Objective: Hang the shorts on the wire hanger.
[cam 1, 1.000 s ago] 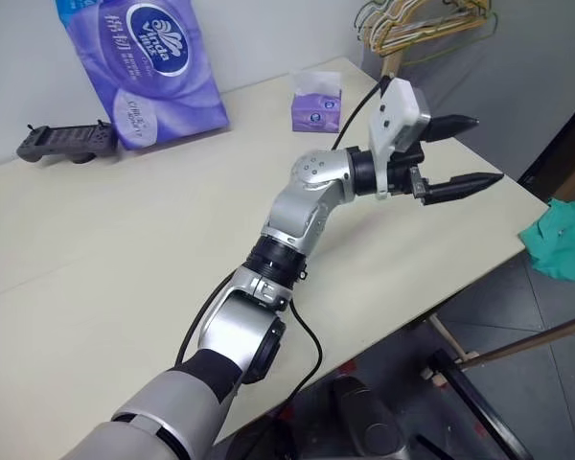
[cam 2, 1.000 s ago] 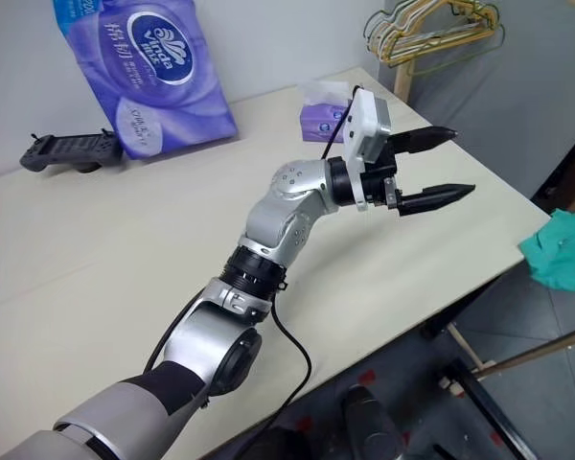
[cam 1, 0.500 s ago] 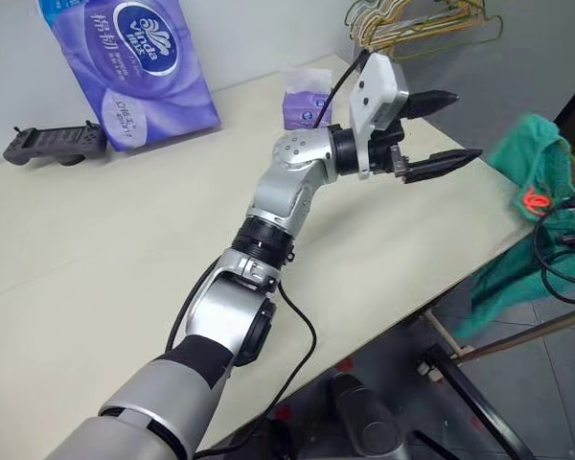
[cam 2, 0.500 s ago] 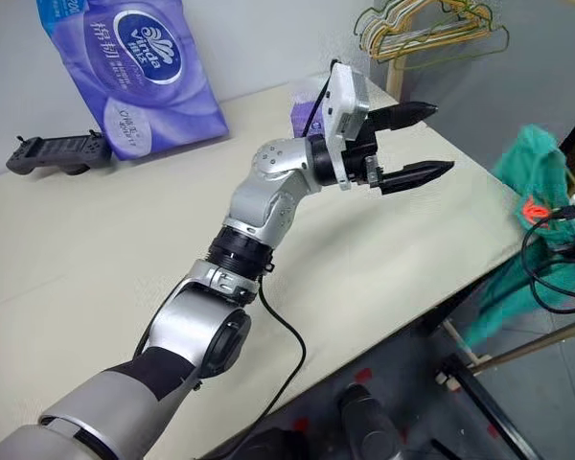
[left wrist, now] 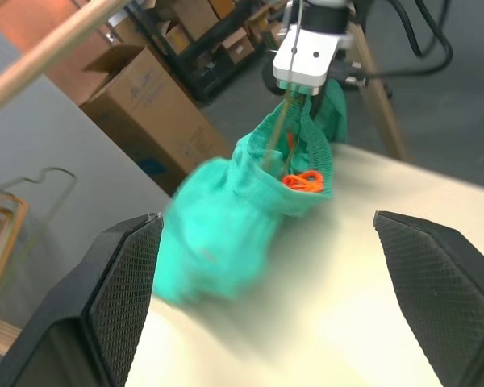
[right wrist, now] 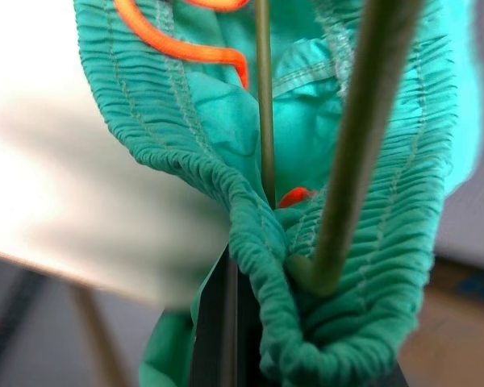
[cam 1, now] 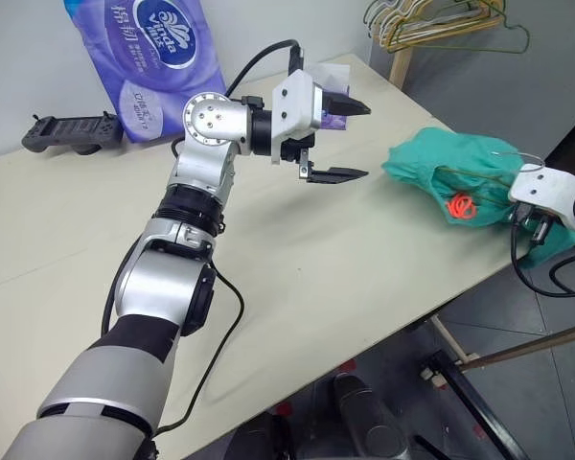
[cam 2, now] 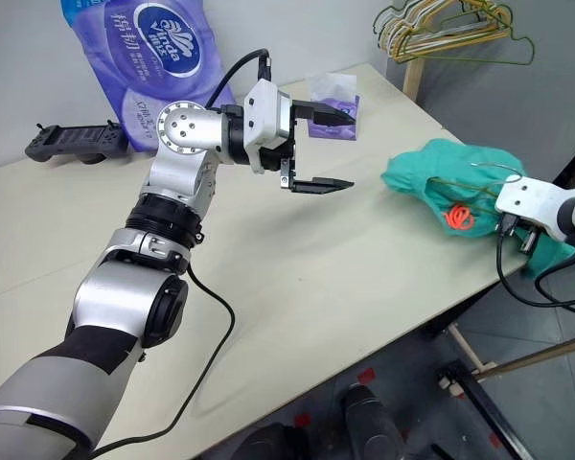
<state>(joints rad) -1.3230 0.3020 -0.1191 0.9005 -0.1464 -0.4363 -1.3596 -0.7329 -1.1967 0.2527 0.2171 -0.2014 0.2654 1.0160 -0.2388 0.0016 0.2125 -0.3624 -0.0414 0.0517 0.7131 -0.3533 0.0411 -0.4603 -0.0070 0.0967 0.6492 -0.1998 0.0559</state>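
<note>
Shorts (cam 1: 441,172) now over table (cam 1: 345,278), right claw (right wrist: 250,322) gripping wire hanger (right wrist: 355,161)

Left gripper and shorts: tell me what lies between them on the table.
Nothing: between the open left gripper and the shorts, the eye views show bare table; the left wrist view agrees.

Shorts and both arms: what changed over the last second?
The right pincer, shut on the shorts and wire hanger, carried them in from the right onto the table's edge. The open left pincer drew back leftward. Tissue pack, tissue box and controller stayed put.
</note>
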